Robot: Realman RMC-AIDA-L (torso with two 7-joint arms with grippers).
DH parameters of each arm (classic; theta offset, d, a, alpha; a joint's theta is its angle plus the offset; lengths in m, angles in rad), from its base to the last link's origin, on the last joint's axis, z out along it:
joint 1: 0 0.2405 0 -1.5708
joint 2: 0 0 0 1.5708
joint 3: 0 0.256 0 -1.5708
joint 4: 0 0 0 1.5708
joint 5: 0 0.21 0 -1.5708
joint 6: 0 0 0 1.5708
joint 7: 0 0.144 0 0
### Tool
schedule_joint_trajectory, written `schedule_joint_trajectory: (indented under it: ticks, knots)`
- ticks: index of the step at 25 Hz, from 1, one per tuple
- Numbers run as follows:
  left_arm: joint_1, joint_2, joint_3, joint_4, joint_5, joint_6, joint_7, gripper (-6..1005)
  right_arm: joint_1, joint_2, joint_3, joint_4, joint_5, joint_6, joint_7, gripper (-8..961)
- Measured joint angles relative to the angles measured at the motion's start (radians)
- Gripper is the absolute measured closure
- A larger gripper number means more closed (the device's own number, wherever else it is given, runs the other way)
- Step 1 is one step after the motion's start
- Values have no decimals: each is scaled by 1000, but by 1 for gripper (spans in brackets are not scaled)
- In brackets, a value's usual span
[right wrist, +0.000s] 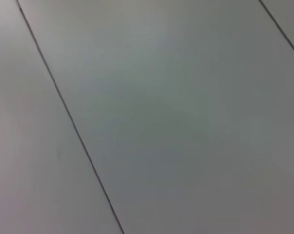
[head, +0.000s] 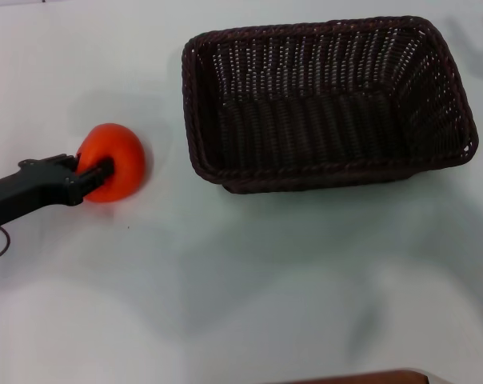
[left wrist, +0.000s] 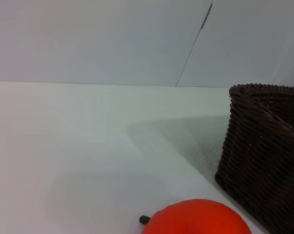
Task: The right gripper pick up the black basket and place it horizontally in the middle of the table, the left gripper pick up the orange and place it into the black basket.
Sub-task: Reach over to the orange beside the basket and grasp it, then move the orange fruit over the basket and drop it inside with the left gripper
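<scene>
1. Orange (head: pixel 113 162) sits on the table (head: pixel 225 280), left side of the head view, well apart from the black basket (head: pixel 325 104).
2. Left gripper (head: pixel 97 172) comes in from the left edge at the orange's own height. One black finger lies across the near-left face of the fruit, touching it. The other finger is hidden behind the orange, so the jaws look closed around it, pinching the fruit.
3. Orange appears to rest on the table, with a soft shadow around it; can't tell for certain whether it is just off the surface.
4. Black basket stands upright on the table at upper right of the head view, long side running left to right, opening up. Inside shows only weave.
5. Left wrist view: top of the orange (left wrist: pixel 198 218) at the bottom edge, a small dark tip (left wrist: pixel 144 220) poking out beside it, a corner of the basket (left wrist: pixel 264 156) on the right, near the fruit but not touching. A pale wall (left wrist: pixel 113 39) stands behind the table (left wrist: pixel 64 146).
6. Right gripper: not visible in any view. The right wrist view shows only a grey panelled surface (right wrist: pixel 176 122) with thin dark seams.
</scene>
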Motion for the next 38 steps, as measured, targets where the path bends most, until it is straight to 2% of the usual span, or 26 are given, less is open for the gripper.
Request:
schedule_joint_trajectory:
  ticks: [3,7,12,16,19,23,24,25,29,34,38]
  knots:
    - [9,-2,-20,-7,-7,-1,-1,618,0,-1,5,9,0,-5,0,220]
    - [25,-1,-89,-18,-65,-51,1,656,3,-1,9,9,1,-5,-1,220]
    - [32,1,-207,-46,-160,-251,13,699,9,-1,10,13,1,-3,0,219]
    - [26,-6,-197,-55,-257,-397,32,734,18,-2,10,21,1,0,-1,220]
    - [9,-12,-126,-50,-351,-458,46,760,28,-1,9,22,1,3,0,220]
    - [-17,-13,66,12,-497,-445,163,783,39,-1,6,22,1,9,3,220]
    - [-17,-13,66,12,-497,-445,163,789,44,-1,4,22,1,15,2,220]
    - [-49,-13,190,60,-576,-412,239,795,47,-1,3,22,1,18,0,219]
    - [-103,-13,315,127,-648,-318,282,820,54,0,2,31,-1,19,-2,219]
    - [-178,-13,406,254,-755,-234,370,854,68,-1,-8,46,-5,15,-15,219]
    - [-200,-13,454,338,-870,-217,473,884,72,-1,-14,58,-5,17,-32,220]
